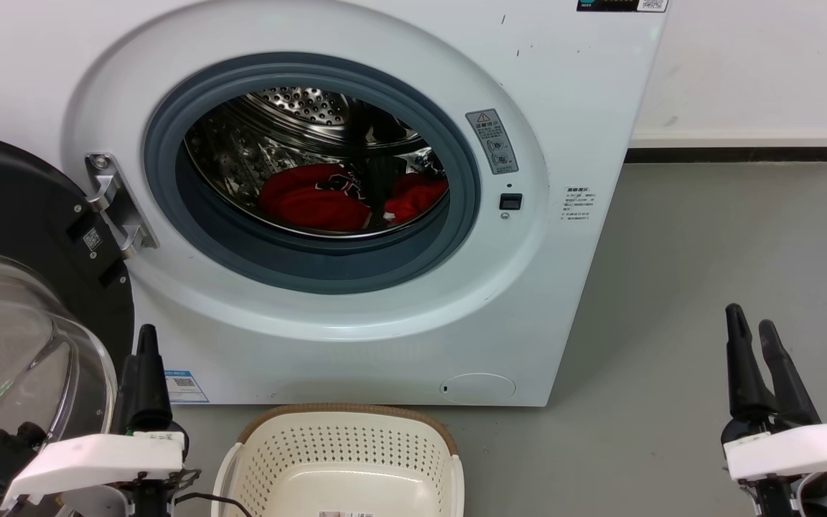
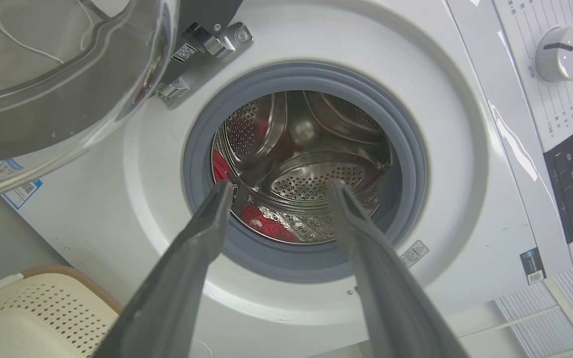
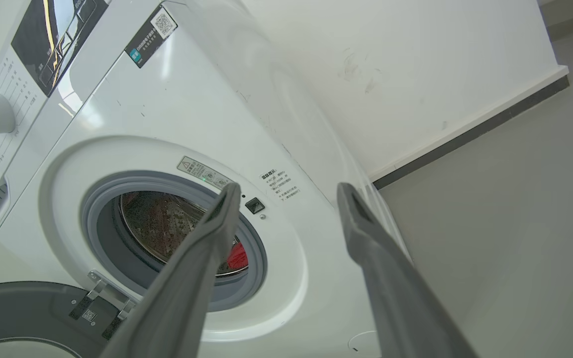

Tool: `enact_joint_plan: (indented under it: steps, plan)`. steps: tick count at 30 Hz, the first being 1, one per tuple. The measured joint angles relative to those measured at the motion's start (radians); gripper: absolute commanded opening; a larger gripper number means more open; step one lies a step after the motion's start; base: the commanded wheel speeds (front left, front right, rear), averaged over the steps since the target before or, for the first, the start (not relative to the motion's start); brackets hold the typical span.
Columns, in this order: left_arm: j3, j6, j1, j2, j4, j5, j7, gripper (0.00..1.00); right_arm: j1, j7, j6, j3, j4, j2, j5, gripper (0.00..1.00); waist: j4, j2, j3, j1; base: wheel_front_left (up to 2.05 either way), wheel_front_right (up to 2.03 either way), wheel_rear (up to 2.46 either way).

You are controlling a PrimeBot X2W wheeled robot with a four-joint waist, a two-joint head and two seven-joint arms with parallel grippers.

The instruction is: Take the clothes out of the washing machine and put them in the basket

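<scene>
Both hands hang empty, fingers spread: the left hand (image 2: 281, 185) by the swung-open door (image 1: 19, 208), the right hand (image 1: 751, 319) over the floor (image 1: 672, 287), with the basket (image 1: 241, 445) between them just before the washer (image 1: 586, 108), its floor label (image 1: 345, 514) cut off. The washer's QR sticker (image 1: 185, 385), warning-triangle sticker (image 1: 492, 140) and small text label (image 1: 577, 205) are too fine to read. The red clothes (image 1: 316, 201) lie low in the drum (image 1: 298, 108), black-and-white marking on one.
</scene>
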Motion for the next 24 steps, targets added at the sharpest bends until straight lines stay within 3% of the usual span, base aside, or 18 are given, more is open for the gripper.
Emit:
enact_joint_plan:
  steps: [6,11,15,19,24]
  plan:
    - [-0.034,0.011,0.013,0.000,-0.061,0.078,-0.020,1.00,0.007,-0.019,0.000,0.027,-0.049,0.000,-0.141,1.00,-0.001,0.0000,-0.002,0.0000,0.00,0.00,0.00]
    - [-0.037,-0.044,0.039,0.000,-0.077,0.083,-0.034,1.00,0.022,-0.035,0.000,0.064,-0.063,-0.001,-0.242,1.00,-0.002,0.0000,-0.007,0.0000,0.00,0.00,0.00]
    - [-0.035,-0.074,0.049,0.000,-0.086,0.146,-0.048,1.00,0.028,-0.045,0.000,0.080,-0.075,-0.001,-0.312,1.00,-0.003,0.0000,-0.010,-0.0001,0.00,0.00,0.00]
    - [-0.053,-0.070,0.058,0.001,-0.102,0.250,-0.058,1.00,0.035,-0.057,0.000,0.087,-0.085,-0.001,-0.368,1.00,-0.004,0.0000,-0.015,0.0000,0.00,0.00,0.00]
    - [-0.098,-0.023,0.071,0.001,-0.102,0.369,-0.073,1.00,0.051,-0.072,0.000,0.087,-0.091,-0.002,-0.422,1.00,-0.006,0.0000,-0.020,0.0000,0.00,0.00,0.00]
